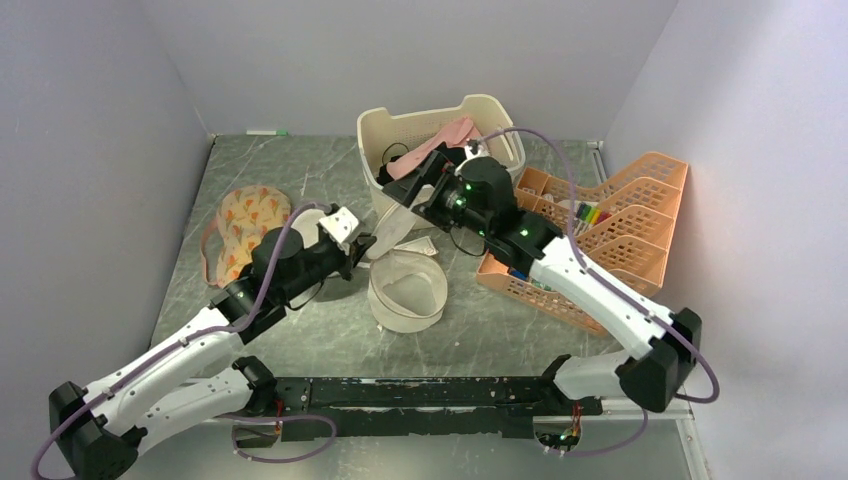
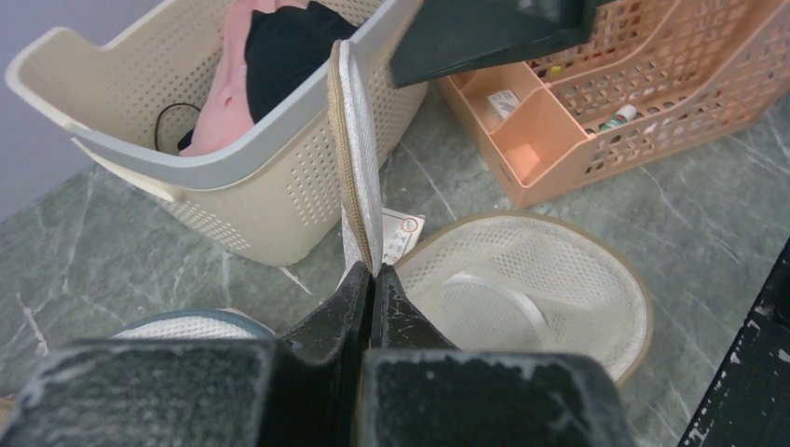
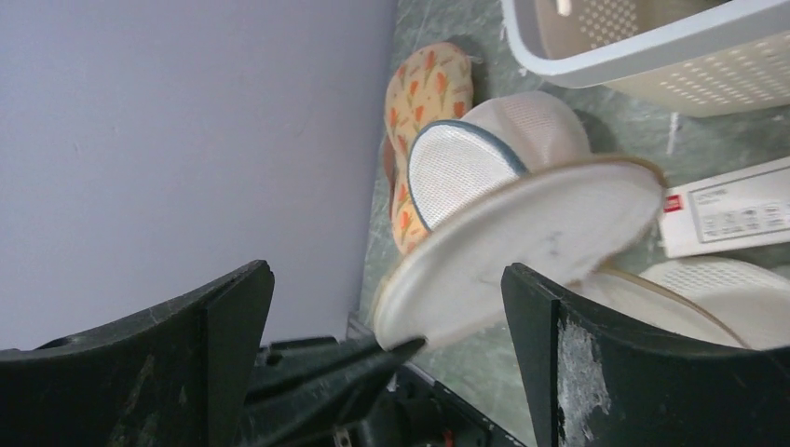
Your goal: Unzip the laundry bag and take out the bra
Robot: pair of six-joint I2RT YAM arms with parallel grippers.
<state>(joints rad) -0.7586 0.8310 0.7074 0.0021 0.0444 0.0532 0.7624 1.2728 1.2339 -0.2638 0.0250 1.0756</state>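
Left jaws pinching laundry bag (image 2: pixel 358 149), label (image 2: pixel 402 235) illegible

laundry bag lid (image 2: pixel 359 140): upper end in plain view left of a black finger (image 2: pixel 484 28) at the top edge of the left wrist view.
care tag (image 2: pixel 401 235): print too small to read.
pink cloth (image 2: pixel 224 93) in the basket (image 2: pixel 186 170): partly behind the rim, kind not to be told.
plain mesh bag (image 2: pixel 191 326): mostly hidden behind the left gripper (image 2: pixel 373 277).
orange tray (image 2: pixel 596 121): cut off by two edges; small items inside too small to name.
patterned cloth (image 3: pixel 419 93): partly behind the plain mesh bag in the right wrist view.
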